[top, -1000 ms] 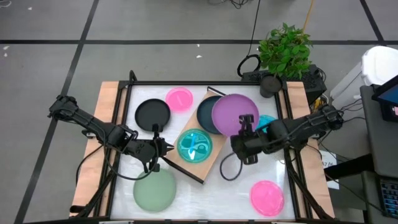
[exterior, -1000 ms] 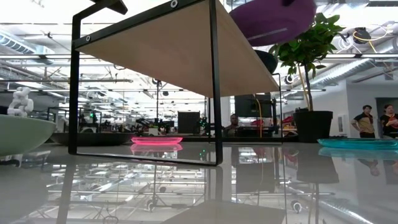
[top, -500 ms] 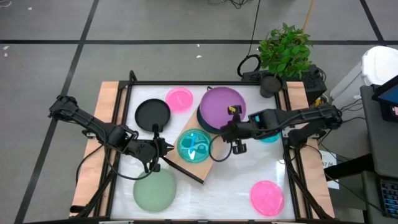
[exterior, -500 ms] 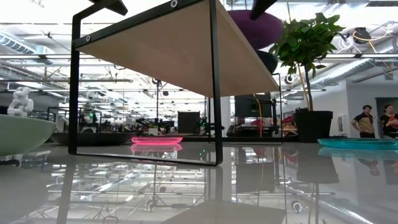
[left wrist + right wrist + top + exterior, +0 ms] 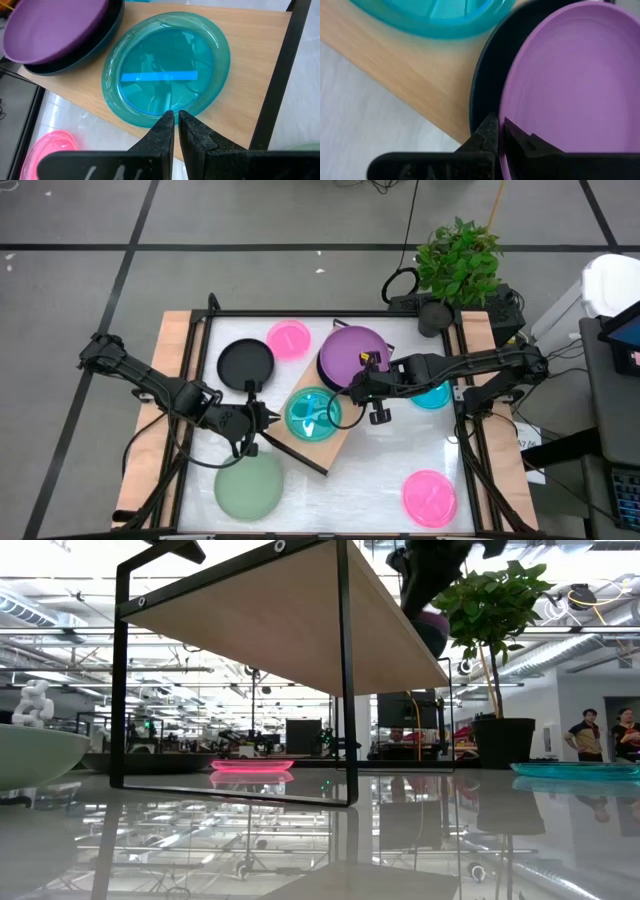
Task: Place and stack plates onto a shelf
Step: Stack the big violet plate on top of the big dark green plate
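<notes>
The light-wood shelf [image 5: 335, 438] stands slantwise mid-table. On it a translucent cyan plate [image 5: 313, 412] lies flat, and a purple plate [image 5: 352, 352] lies in a dark teal plate [image 5: 75, 59] at the shelf's far end. My right gripper [image 5: 353, 386] reaches in from the right and is shut on the purple plate. My left gripper [image 5: 270, 418] hovers shut at the shelf's left edge, just off the cyan plate's rim [image 5: 172, 111]. The low view shows the right gripper [image 5: 430, 570] above the shelf board [image 5: 270, 620]. My right gripper pinches the purple plate's rim at its near edge [image 5: 506, 112], one finger [image 5: 487, 131] outside the rim over the dark teal plate, the other on the plate's inner side. It comes from the table's right, slanting down. The plate rests in the dark teal plate.
On the table lie a black plate [image 5: 245, 362] and a pink plate [image 5: 288, 338] far left, a pale green plate [image 5: 248, 485] near left, a pink plate [image 5: 430, 495] near right, and a cyan plate [image 5: 434, 394] under the right arm. A potted plant [image 5: 458, 265] stands at the far right corner.
My right gripper carried the purple plate toward the table's left and far side and down. The plate was lifted and tilted beside the dark teal plate; now it lies levelled in it. The gripper stays shut on the rim.
</notes>
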{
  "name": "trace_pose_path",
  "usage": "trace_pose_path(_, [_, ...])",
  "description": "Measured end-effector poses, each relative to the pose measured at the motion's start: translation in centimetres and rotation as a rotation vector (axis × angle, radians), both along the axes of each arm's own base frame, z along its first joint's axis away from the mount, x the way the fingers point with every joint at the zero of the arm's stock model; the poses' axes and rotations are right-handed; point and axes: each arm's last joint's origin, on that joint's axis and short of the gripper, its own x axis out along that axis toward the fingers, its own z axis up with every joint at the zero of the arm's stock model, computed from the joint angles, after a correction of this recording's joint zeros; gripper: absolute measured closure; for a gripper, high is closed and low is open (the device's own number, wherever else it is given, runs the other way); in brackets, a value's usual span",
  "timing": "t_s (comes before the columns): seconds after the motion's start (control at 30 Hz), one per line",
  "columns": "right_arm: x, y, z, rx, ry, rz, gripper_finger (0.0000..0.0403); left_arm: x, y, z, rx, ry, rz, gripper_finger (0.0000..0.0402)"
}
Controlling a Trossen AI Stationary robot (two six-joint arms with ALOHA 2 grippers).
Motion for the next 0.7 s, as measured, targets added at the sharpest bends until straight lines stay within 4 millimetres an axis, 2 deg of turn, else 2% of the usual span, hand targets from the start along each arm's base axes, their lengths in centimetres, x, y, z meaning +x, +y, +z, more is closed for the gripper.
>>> trace_pose_path(0.2, [0.13, -0.03, -0.67, -0.004, -0.006, 0.005, 0.0401, 0.01, 0.01, 0.0, 0.002, 0.0, -0.002, 0.0369])
trace_pose_path(0.7, [0.63, 0.04, -0.54, -0.01, -0.057, 0.029, 0.0399, 0.01, 0.01, 0.0, 0.003, 0.0, -0.003, 0.0369])
